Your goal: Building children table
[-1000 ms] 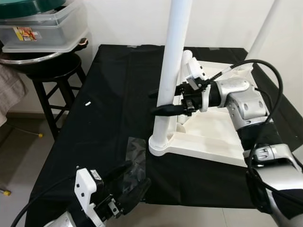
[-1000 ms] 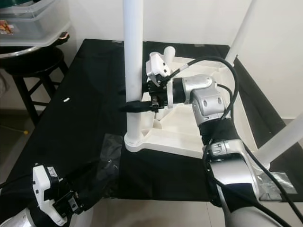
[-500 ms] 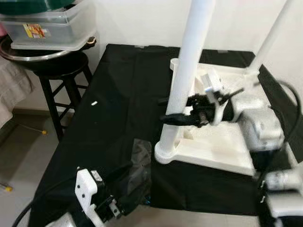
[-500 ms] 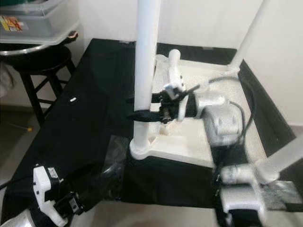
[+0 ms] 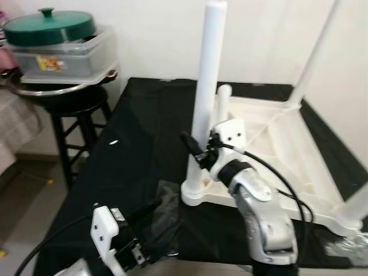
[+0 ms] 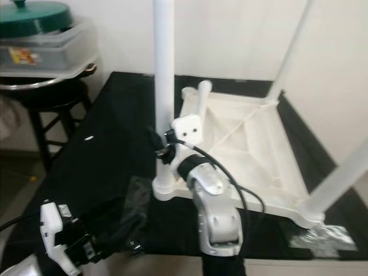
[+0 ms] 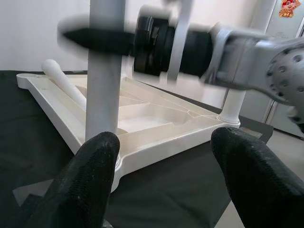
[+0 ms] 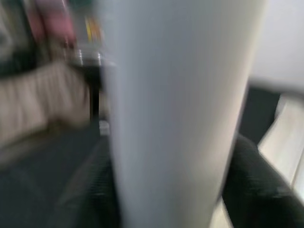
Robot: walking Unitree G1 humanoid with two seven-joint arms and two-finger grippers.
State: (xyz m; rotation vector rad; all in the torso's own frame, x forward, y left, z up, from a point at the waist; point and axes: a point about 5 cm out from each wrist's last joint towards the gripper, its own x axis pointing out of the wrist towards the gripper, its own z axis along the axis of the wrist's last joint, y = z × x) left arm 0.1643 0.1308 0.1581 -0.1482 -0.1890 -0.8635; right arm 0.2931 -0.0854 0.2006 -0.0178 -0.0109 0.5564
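Right gripper (image 5: pixel 194 150) straddles the upright white table leg (image 5: pixel 204 86), fingers either side; clamped or not, cannot tell. Leg stands vertical in the near-left corner socket of the upturned tabletop (image 5: pixel 287 149) on black cloth (image 5: pixel 138 132). Left gripper (image 5: pixel 150 244) spread open, low, farther off. Stool (image 5: pixel 69 109) at left.

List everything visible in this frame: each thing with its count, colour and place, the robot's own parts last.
Table top: one, white, upside down on the cloth.
Upright legs: three, white, at its corners.
Loose leg: one, white, lying on the table top.
Cloth: one, black, under everything.
Tape pieces: two, clear, near cloth edge.
Stool: one, black, at left.
Container: one, clear, on the stool.
Lid: one, green, on the container.
Right hand: black fingers around the near leg.
Left hand: open, low by the tape.
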